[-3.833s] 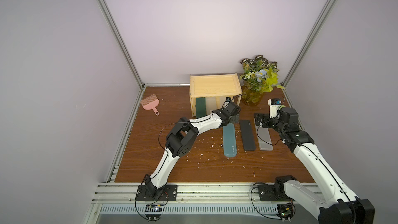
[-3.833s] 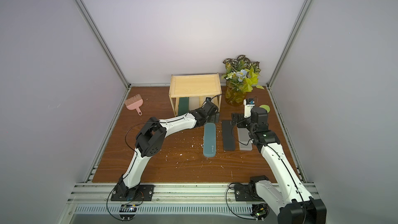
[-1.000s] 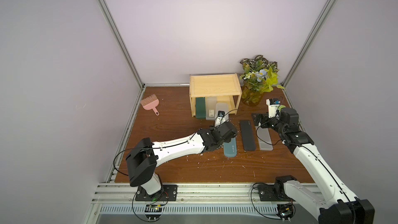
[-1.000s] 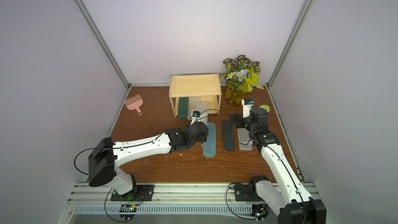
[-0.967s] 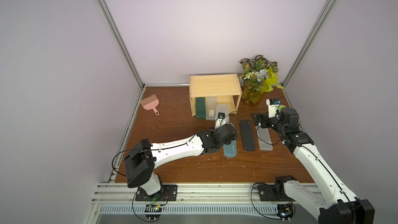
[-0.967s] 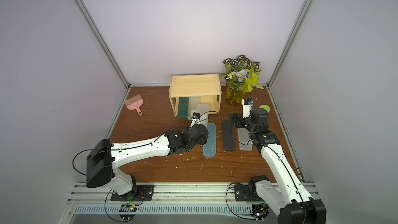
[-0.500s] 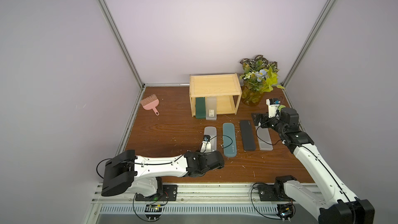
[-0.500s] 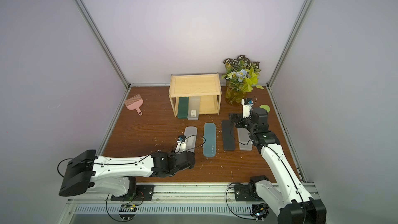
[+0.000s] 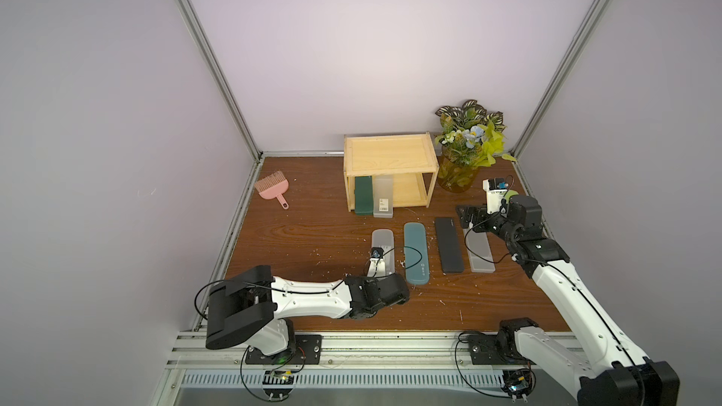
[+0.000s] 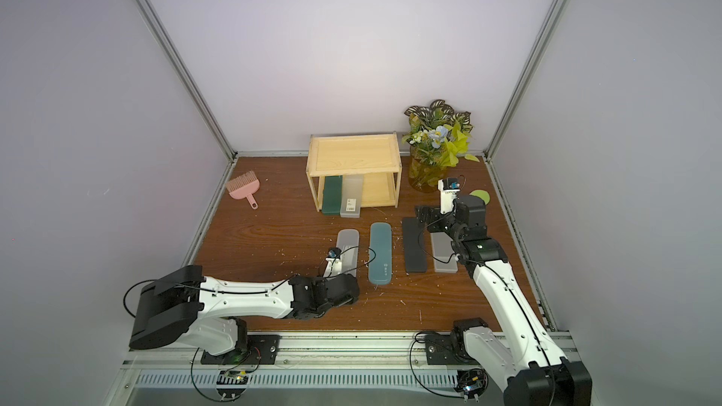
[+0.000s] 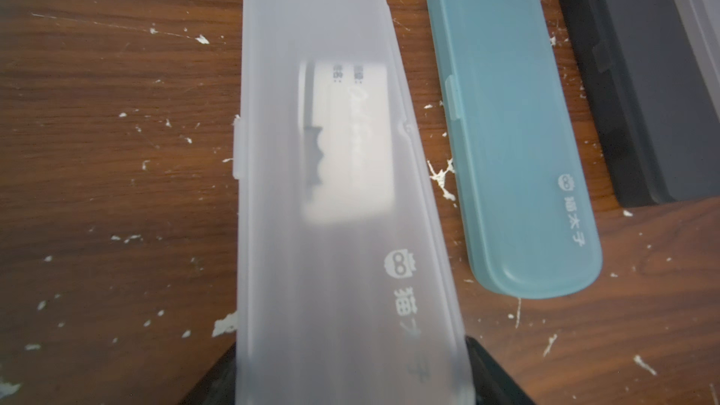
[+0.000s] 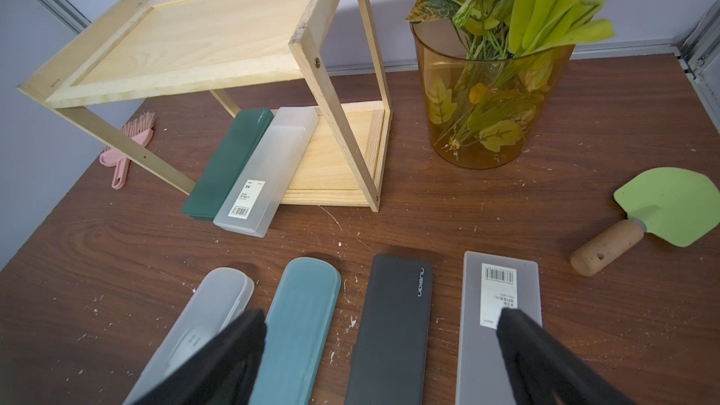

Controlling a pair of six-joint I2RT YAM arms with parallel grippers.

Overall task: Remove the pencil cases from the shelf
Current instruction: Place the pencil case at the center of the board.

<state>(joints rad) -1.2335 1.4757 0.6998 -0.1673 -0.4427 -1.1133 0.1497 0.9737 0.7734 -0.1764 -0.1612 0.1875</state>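
Left end effector (image 11: 350, 344) straddles the near end of the clear case (image 9: 382, 246), one finger on each side; I cannot tell whether it grips. That case lies flat on the desk (image 9: 312, 236), in a row with the teal case (image 9: 416, 257), black case (image 9: 448, 244) and grey case (image 9: 479, 253). Right end effector (image 12: 380, 319) hovers above the far ends of the last two, spread wide and empty. Beyond, the dark green case (image 9: 363, 199) and labelled frosted case (image 9: 383, 199) lie side by side on the lower tier of the shelf (image 9: 390, 152).
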